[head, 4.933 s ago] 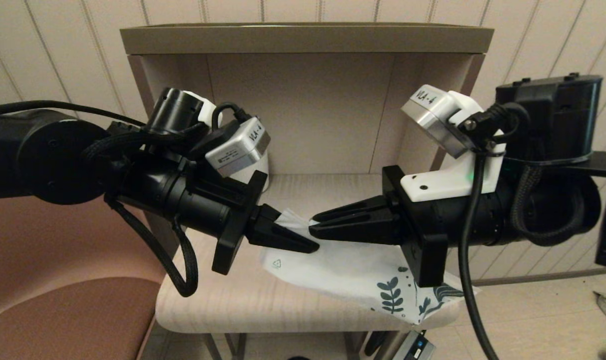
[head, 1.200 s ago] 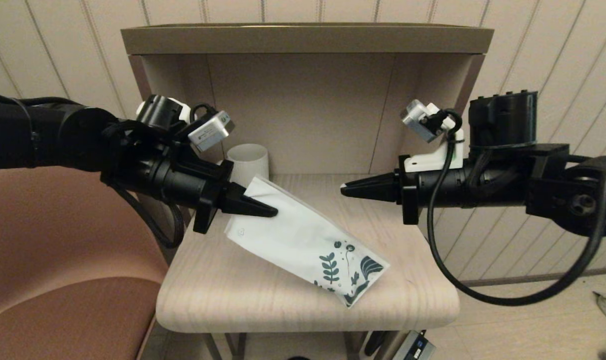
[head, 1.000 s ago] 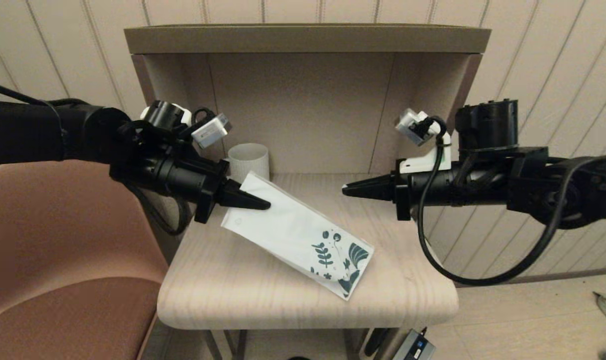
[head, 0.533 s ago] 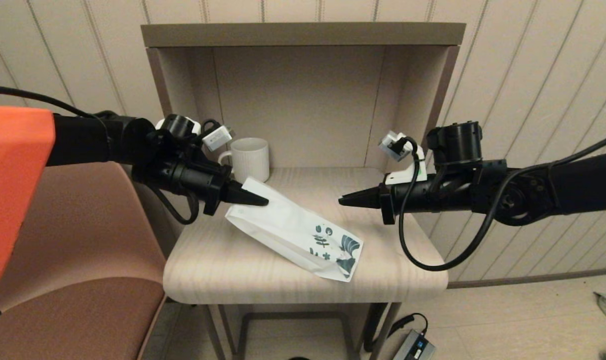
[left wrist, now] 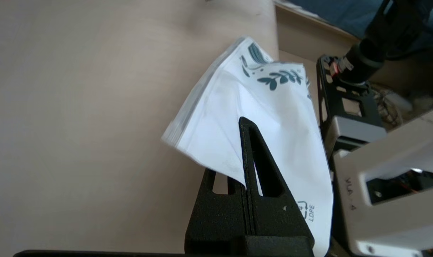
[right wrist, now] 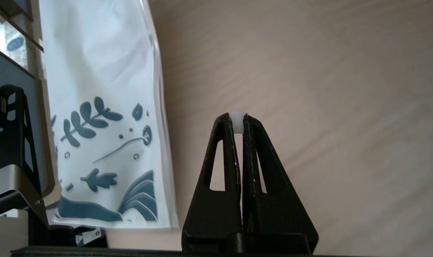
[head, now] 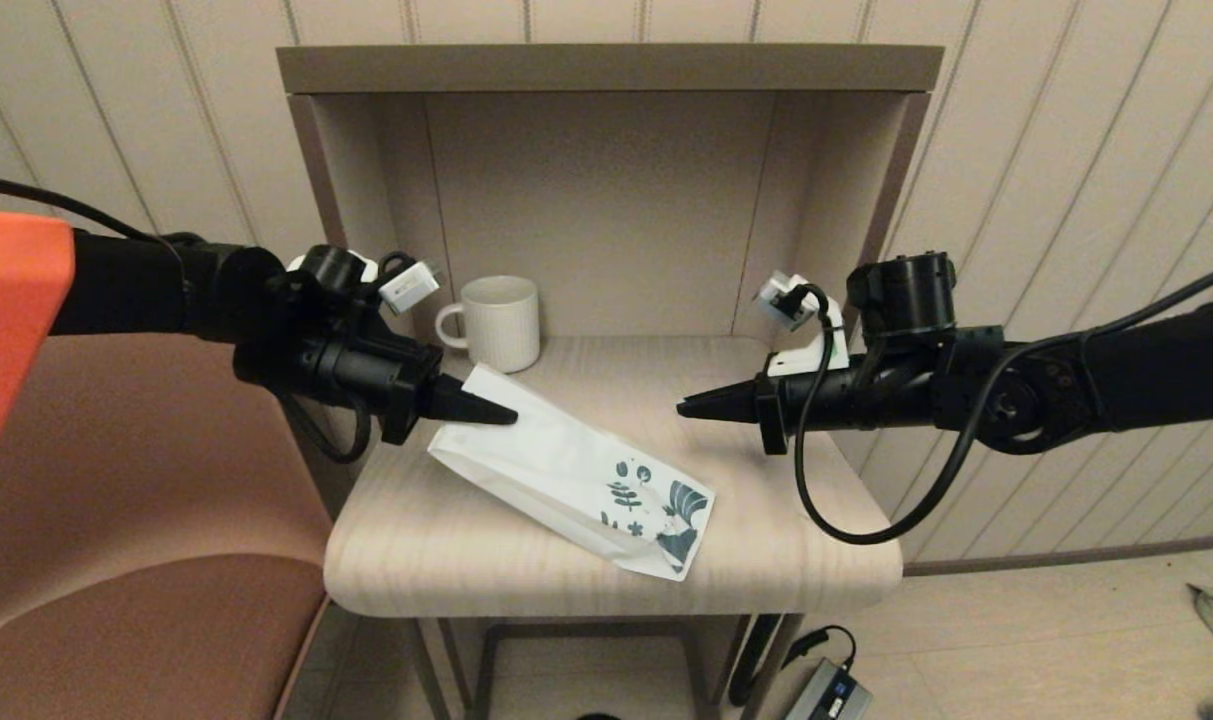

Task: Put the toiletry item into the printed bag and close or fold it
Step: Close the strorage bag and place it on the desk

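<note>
The printed bag (head: 566, 470) lies slanted across the small table (head: 436, 570), leaf-printed end toward the front right. Its plain end is lifted off the wood. My left gripper (head: 511, 415) is shut on that plain end, and the left wrist view shows the bag (left wrist: 273, 117) pinched between the closed fingers of the left gripper (left wrist: 243, 123). My right gripper (head: 681, 408) hovers over the table's right half, apart from the bag. It (right wrist: 237, 119) is shut on the toiletry item (right wrist: 237, 117), which shows only as a small white tip between the fingertips. The bag (right wrist: 98, 89) lies beside it.
A white ribbed mug (head: 501, 322) stands at the back left of the table, close behind my left gripper. The alcove's side walls (head: 886, 220) and top board hem the table in. A brown chair (head: 146, 560) stands at the left. A power adapter (head: 831, 690) lies on the floor.
My left gripper has drawn back to the left with the bag's plain end, and the printed end slid left across the table. The right gripper stayed shut, about where it was.
</note>
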Available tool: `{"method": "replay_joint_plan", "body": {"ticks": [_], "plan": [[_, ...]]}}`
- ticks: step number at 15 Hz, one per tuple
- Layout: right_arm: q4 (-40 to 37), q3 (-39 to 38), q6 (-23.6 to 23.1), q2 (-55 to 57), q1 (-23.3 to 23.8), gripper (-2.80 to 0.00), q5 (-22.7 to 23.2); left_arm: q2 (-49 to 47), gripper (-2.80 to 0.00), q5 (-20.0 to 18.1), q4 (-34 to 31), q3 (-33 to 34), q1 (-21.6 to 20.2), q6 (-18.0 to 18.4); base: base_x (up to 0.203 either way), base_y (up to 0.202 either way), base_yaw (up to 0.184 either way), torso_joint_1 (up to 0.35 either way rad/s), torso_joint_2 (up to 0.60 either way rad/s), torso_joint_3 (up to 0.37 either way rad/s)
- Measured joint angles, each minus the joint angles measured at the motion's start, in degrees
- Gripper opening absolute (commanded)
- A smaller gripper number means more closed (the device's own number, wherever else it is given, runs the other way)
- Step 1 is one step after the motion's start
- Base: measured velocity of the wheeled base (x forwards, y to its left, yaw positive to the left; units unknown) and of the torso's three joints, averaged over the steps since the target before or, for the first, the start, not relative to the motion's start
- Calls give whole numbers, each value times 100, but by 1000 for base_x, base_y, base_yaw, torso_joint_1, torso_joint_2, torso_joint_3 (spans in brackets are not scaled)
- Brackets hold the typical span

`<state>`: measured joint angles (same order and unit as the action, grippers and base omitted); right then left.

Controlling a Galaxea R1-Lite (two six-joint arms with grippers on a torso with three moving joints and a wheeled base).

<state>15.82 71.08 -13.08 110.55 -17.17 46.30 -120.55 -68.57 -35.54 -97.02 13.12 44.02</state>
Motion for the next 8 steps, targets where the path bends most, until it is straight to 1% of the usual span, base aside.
{"method": "replay_joint_plan", "body": {"ticks": [2,4,5,6,8], "plan": [[1,-8,0,-19,-17,-280,2,310,-280,5,129,618,147,34,0,0,0,0,0,0],[-1,-19,-11,-36,-25,-280,1,761,-280,2,456,1297,263,24,0,0,0,0,0,0],[-1,-19,-20,-41,-45,-280,2,983,-280,2,632,1541,296,11,0,0,0,0,0,0],[-1,-19,-41,-50,-61,-280,2,1196,-280,8,675,1734,322,-20,0,0,0,0,0,0],[-4,-43,-45,-82,-80,-280,2,1565,-280,5,600,2020,369,-94,0,0,0,0,0,0]]}}
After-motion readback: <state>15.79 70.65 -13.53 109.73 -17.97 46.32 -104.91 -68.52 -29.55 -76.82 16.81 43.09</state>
